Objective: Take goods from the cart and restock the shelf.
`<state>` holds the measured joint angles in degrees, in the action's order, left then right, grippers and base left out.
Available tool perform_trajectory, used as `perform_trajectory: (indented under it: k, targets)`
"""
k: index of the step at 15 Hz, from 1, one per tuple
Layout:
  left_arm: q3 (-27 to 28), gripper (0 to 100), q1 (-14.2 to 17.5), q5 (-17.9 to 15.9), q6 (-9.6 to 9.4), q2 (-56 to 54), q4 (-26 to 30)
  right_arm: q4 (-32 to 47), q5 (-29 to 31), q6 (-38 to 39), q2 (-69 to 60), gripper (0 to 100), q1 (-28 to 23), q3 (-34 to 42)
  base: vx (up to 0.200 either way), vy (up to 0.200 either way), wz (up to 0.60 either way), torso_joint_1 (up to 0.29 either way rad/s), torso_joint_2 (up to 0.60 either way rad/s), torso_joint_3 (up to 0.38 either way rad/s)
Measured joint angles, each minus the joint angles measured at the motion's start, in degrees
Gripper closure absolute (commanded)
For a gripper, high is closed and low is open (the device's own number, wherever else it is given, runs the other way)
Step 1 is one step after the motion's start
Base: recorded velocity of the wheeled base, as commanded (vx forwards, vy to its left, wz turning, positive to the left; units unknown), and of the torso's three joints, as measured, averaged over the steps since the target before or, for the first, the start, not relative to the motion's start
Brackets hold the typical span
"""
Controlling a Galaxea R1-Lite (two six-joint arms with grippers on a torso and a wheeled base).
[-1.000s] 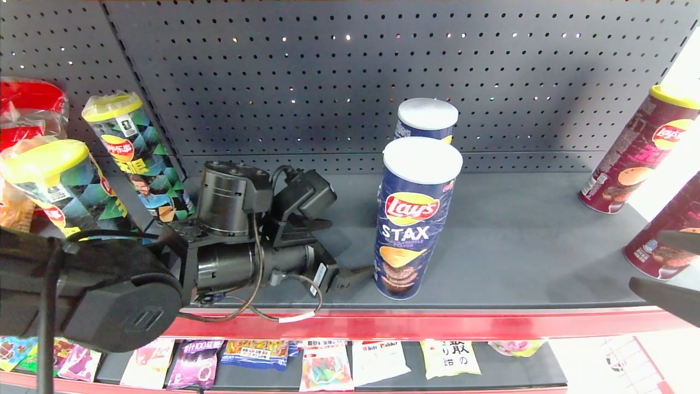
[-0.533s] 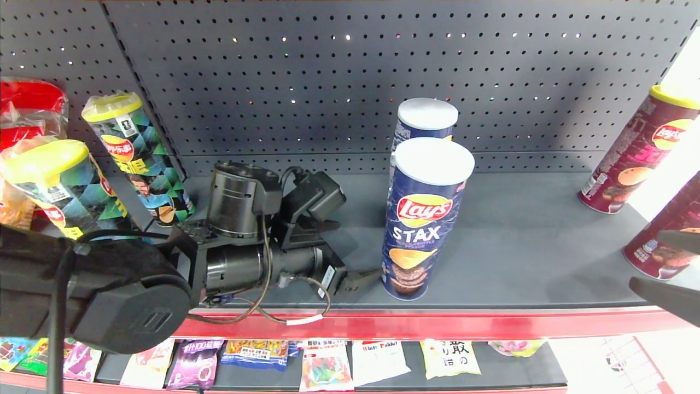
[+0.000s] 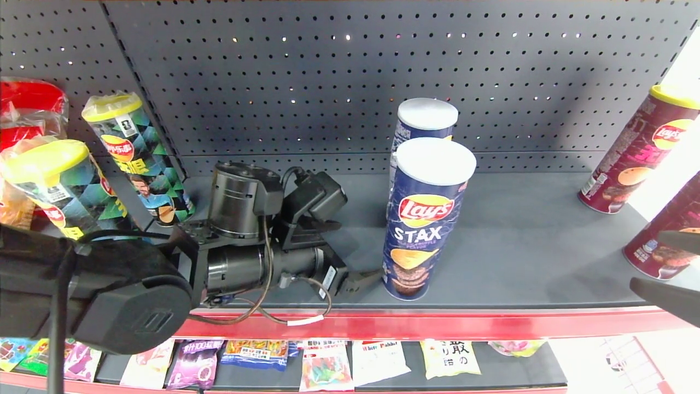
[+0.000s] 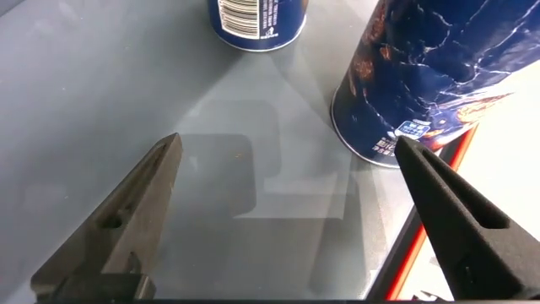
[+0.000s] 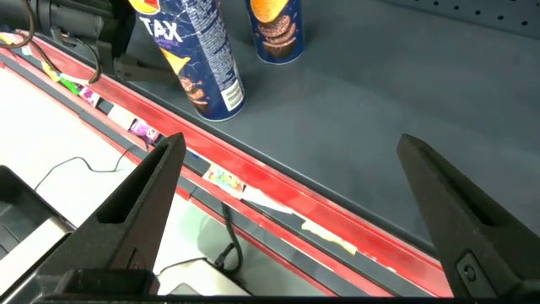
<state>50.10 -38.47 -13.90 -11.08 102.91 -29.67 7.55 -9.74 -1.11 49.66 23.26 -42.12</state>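
The left claw lies low on the grey shelf in the head view, released, its tips just beside the foot of the front blue can. That can stands upright near the shelf's red front edge, with the rear blue can close behind it. The right claw sits at the right edge, also spread wide and grasping nothing. Yellow-lidded cans stand to the left, maroon cans to the right.

In the left wrist view, the fingers are parted over bare shelf, one tip by the front can's base; whether it touches I cannot tell.

In the right wrist view, the right claw hangs released out in front of the red edge, well apart from both blue cans.
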Motion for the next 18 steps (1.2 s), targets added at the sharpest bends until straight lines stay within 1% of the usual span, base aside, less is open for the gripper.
perform_trajectory:
  k: [4, 7, 8, 9, 10, 11, 12, 14, 16, 17, 18]
  targets:
    - [-1.6, 0, 0.5, 0.4, 0.22, -2.3, 0.0, 0.0, 0.0, 0.0, -0.2, 0, 0.0, 0.3, 0.0, 0.0, 0.0, 0.0, 0.0, 0.0]
    - [-6.3, 0, 1.4, 2.1, 0.52, -8.6, 0.1, 0.0, 0.0, -0.2, -0.8, 0, 0.0, 0.3, 0.0, 0.0, 0.0, 0.0, 0.0, 0.0]
    - [-8.4, 0, 1.6, 2.7, 0.61, -11.6, 0.8, 0.3, 0.0, -0.2, -1.6, 0, 0.1, 0.8, 0.0, 0.0, 0.0, 0.0, 0.0, 0.0]
    - [-10.6, 0, 1.7, 3.6, 0.9, -15.9, 2.9, 0.9, 0.0, -0.3, -3.2, 0, 0.1, 1.6, 0.0, 0.0, 0.0, 0.0, 0.0, 0.0]
    - [-12.5, 0, 1.8, 4.6, 1.49, -20.7, 6.0, 3.2, 0.0, -0.3, -5.1, 0, 0.1, 2.5, 0.0, 0.0, 0.0, 0.0, 0.0, 0.0]
    - [-14.1, 0, 1.9, 5.8, 2.22, -26.2, 10.2, 6.5, 0.1, -0.4, -7.4, 0, 0.1, 3.0, 0.0, 0.0, 0.0, 0.0, 0.0, 0.0]
    - [-15.5, 0, 1.9, 7.4, 3.06, -32.0, 15.8, 11.1, 0.8, -0.4, -10.0, 0, 0.0, 3.3, 0.0, 0.0, 0.0, 0.0, 0.0, 0.0]
    - [-17.3, 0, 2.1, 11.0, 5.07, -44.9, 28.6, 19.3, 4.4, -0.4, -16.0, 0, -0.5, 3.1, 0.0, 0.0, 0.0, 0.0, 0.0, 0.0]
    - [-17.9, 0, 3.3, 14.6, 6.92, -59.8, 44.5, 26.9, 9.7, -0.2, -22.8, 0, -1.6, 2.5, 0.0, 0.0, 0.0, 0.0, 0.0, 0.0]
    - [-17.9, 0, 4.8, 15.9, 7.56, -66.9, 52.7, 30.5, 11.6, -0.2, -26.2, 0, -2.4, 2.4, 0.0, 0.0, 0.0, 0.0, 0.0, 0.0]
    - [-17.5, 0, 7.5, 17.1, 8.16, -74.2, 61.3, 34.4, 13.2, -0.1, -29.6, 0, -3.6, 2.4, 0.0, 0.0, 0.0, 0.0, 0.0, 0.0]
